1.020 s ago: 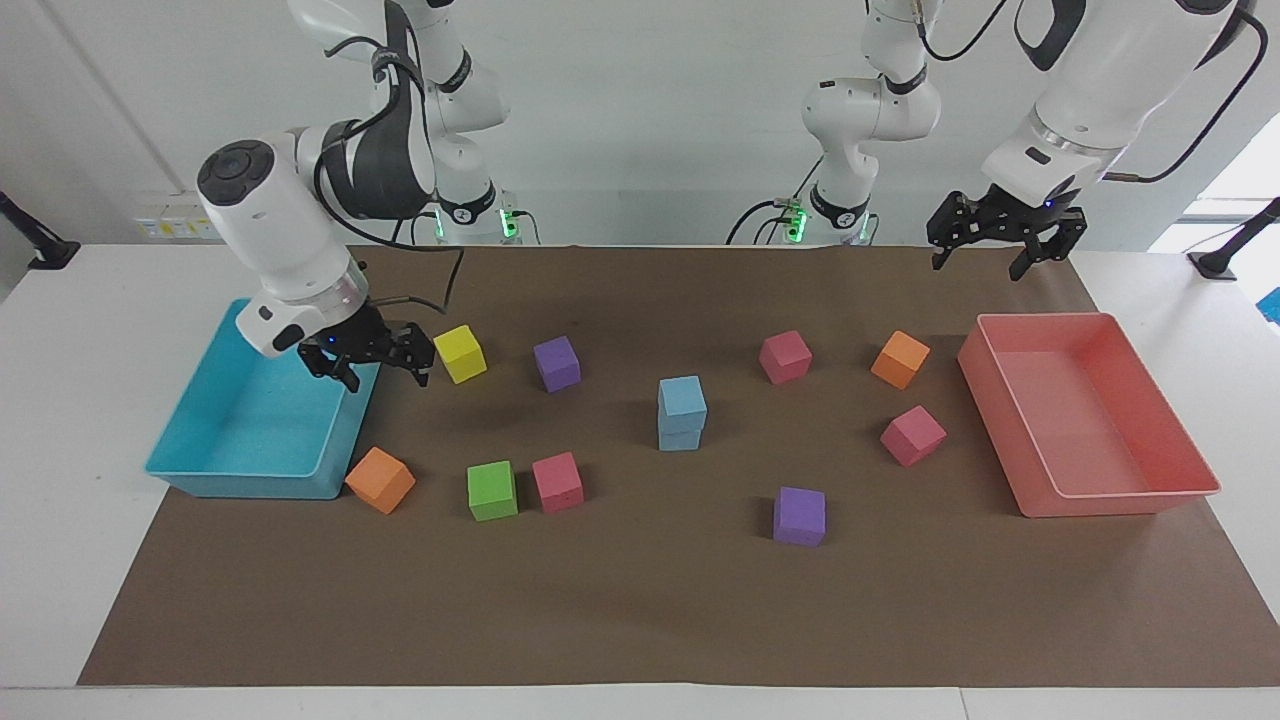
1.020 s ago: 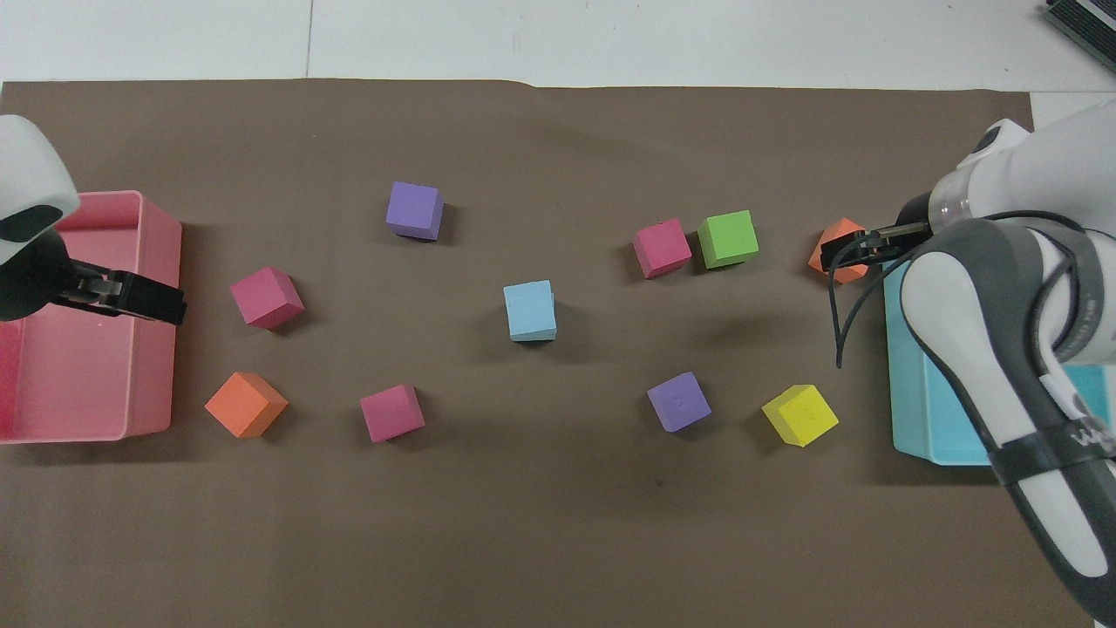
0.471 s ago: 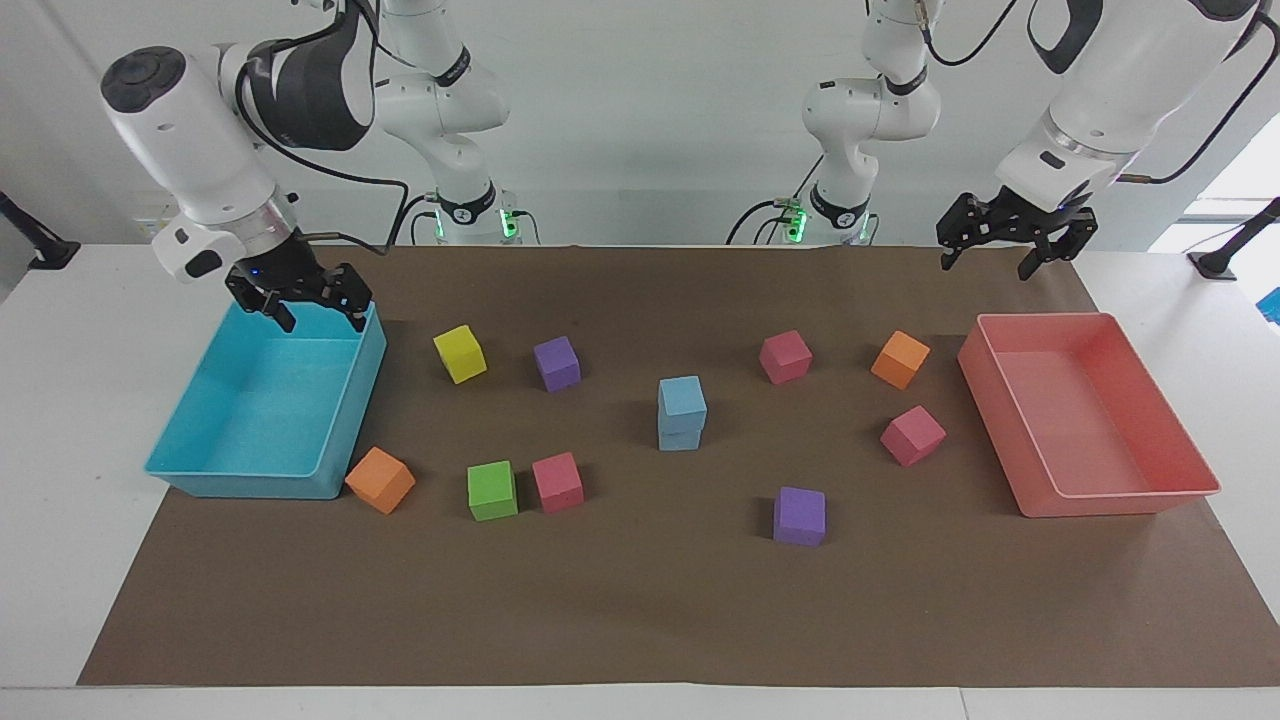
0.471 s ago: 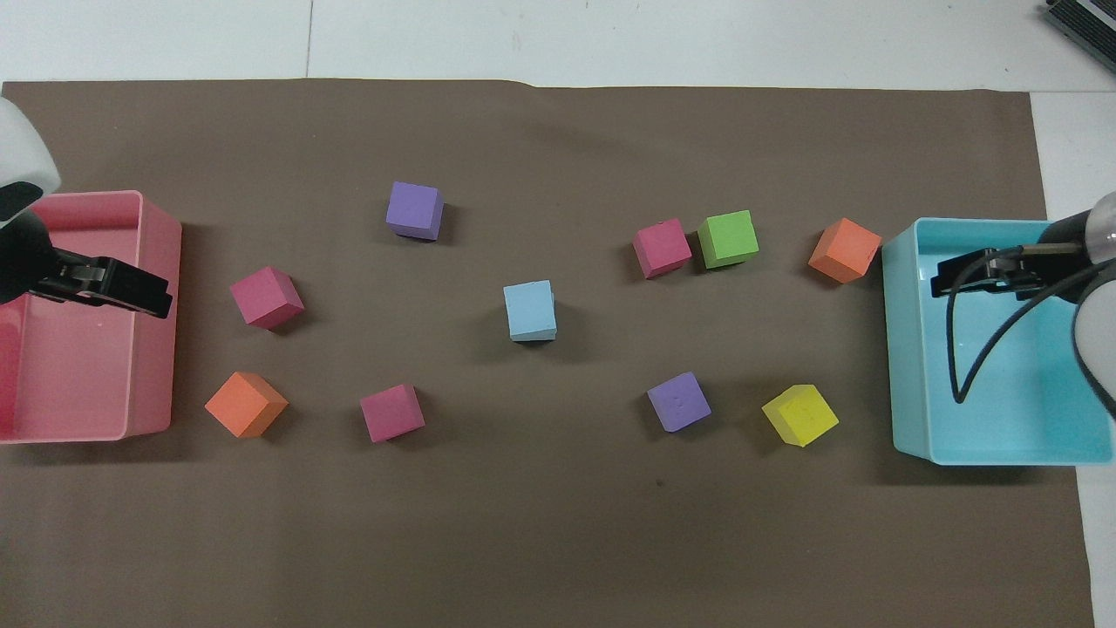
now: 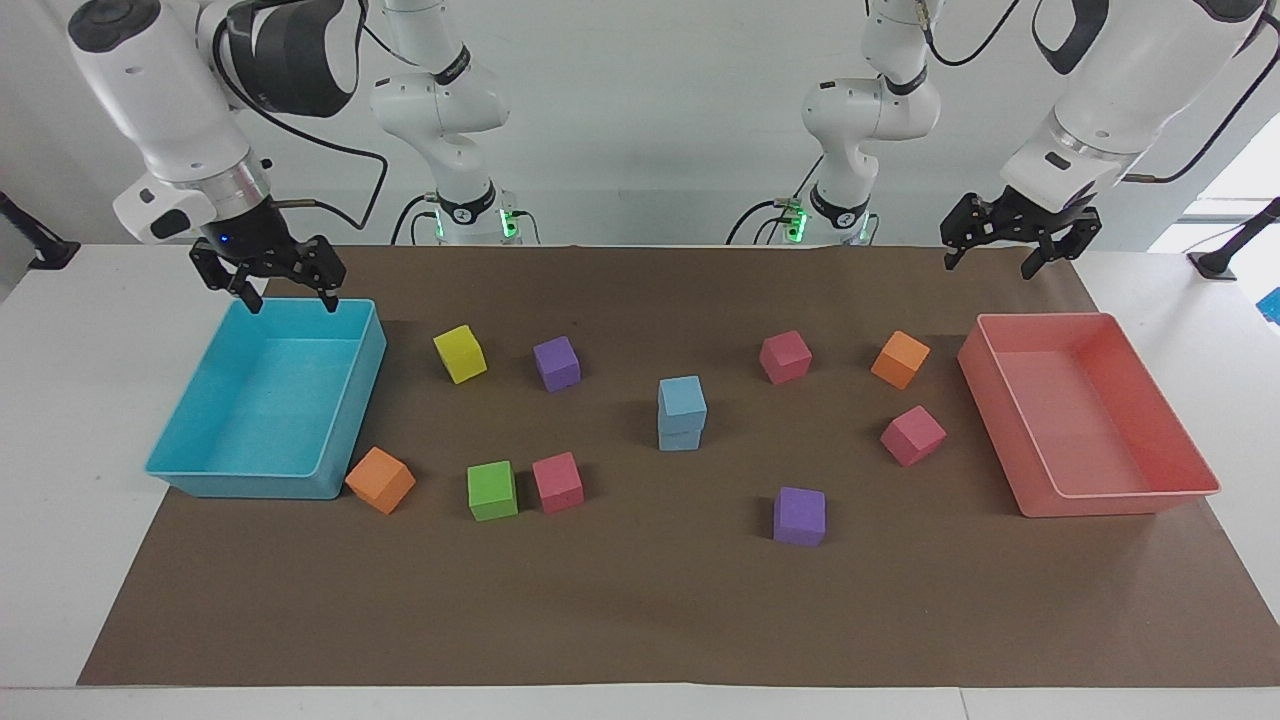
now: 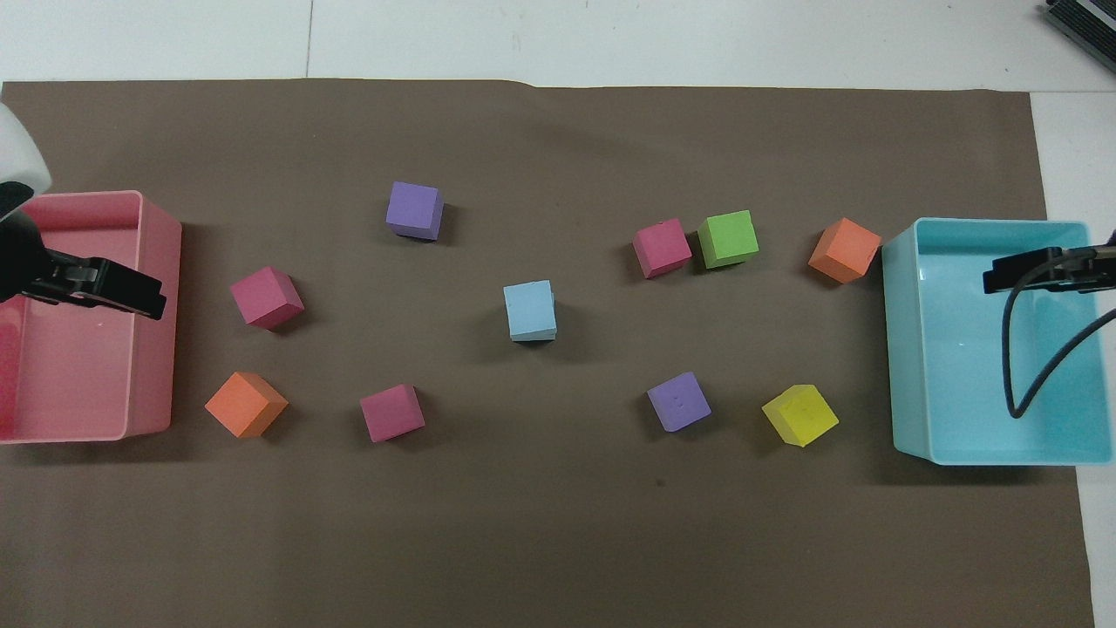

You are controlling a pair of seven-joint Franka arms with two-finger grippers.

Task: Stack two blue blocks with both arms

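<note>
lower blue block (image 5: 679,437) hidden overhead, right hand (image 6: 1046,270) perhaps cropped

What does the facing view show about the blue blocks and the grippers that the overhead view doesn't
Only the facing view shows two blue blocks, the upper blue block resting on the lower blue block, and both grippers raised with fingers apart: the right gripper over the turquoise tray, the left gripper above the mat near the pink tray. Only the overhead view shows the stack as a single square from above. Both show the stack mid-mat with no gripper near it.
</note>
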